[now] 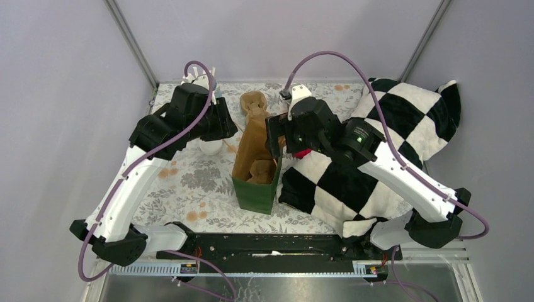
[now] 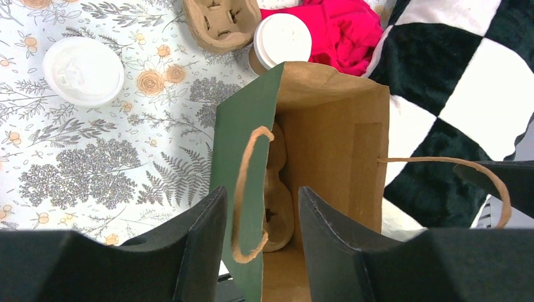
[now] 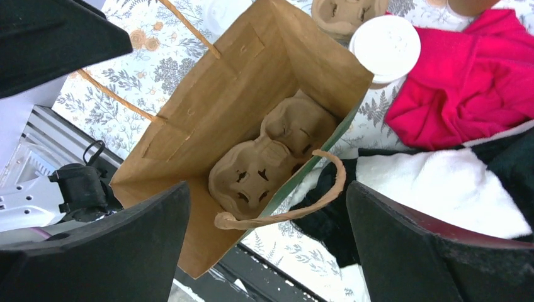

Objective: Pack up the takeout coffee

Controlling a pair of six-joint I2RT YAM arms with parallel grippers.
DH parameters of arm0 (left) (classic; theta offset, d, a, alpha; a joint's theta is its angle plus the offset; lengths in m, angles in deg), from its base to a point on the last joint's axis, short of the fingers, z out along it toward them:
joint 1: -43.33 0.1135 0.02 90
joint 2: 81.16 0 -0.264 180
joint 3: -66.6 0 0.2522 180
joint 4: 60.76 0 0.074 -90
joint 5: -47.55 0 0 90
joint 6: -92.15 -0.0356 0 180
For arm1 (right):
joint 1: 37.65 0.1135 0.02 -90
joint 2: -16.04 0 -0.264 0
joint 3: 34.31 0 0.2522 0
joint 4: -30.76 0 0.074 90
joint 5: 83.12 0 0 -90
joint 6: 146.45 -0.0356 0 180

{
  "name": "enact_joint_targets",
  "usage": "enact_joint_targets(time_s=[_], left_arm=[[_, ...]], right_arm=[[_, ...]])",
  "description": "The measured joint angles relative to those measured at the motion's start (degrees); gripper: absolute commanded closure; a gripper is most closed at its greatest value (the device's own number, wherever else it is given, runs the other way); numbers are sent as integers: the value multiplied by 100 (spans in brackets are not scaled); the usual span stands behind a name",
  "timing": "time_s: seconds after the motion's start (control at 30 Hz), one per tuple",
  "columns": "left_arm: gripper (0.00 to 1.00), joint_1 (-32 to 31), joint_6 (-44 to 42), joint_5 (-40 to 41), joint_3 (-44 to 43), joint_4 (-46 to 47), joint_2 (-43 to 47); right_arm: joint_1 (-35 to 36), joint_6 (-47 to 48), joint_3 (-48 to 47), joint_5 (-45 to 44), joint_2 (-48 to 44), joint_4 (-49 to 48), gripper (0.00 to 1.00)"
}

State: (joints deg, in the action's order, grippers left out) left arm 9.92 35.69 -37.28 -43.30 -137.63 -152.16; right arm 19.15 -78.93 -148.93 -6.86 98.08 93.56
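The takeout coffee (image 2: 283, 39), a brown paper cup with a white lid (image 3: 385, 45), stands on the floral cloth just beyond the far end of the green paper bag (image 1: 255, 185), next to a red cloth. My left gripper (image 2: 261, 192) hangs over the bag's left side. Its jaws are partly apart, with the green wall (image 2: 242, 145) and a twine handle (image 2: 242, 189) between them and nothing pinched. My right gripper (image 3: 267, 189) is wide open over the bag's right rim, above the other handle (image 3: 296, 211). A cardboard cup carrier (image 3: 271, 157) lies inside the bag.
A loose white lid (image 2: 84, 70) lies on the cloth to the left. A second cardboard carrier (image 2: 220, 25) sits behind the bag. The red cloth (image 3: 466, 88) and a black-and-white checked blanket (image 1: 390, 126) fill the right side. Grey walls close in the back.
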Motion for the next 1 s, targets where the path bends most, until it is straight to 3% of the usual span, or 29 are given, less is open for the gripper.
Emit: enact_joint_targets(time_s=[0.07, 0.13, 0.2, 0.27, 0.33, 0.43, 0.83, 1.0], left_arm=[[54, 0, 9, 2, -7, -28, -7], [60, 0, 28, 2, -9, -48, -17], [76, 0, 59, 2, -31, -68, -33], [91, 0, 94, 2, -39, -87, -35], [100, 0, 96, 7, -74, -114, -37], [100, 0, 94, 7, -417, -166, -39], [100, 0, 199, -57, -1587, -295, -31], [100, 0, 269, -42, -1558, -297, 59]], right_arm=[[0, -98, 168, -15, -144, -15, 0], [0, -197, 365, -20, -321, -68, 13], [0, -254, 466, -13, -420, -125, 26], [0, -280, 472, 37, -417, -260, 48], [0, -236, 474, 160, -393, -426, 67], [2, -33, 472, 511, -361, -909, 100], [9, 295, 166, 1434, -409, -1823, 100], [9, 424, 76, 1655, -433, -1969, 100]])
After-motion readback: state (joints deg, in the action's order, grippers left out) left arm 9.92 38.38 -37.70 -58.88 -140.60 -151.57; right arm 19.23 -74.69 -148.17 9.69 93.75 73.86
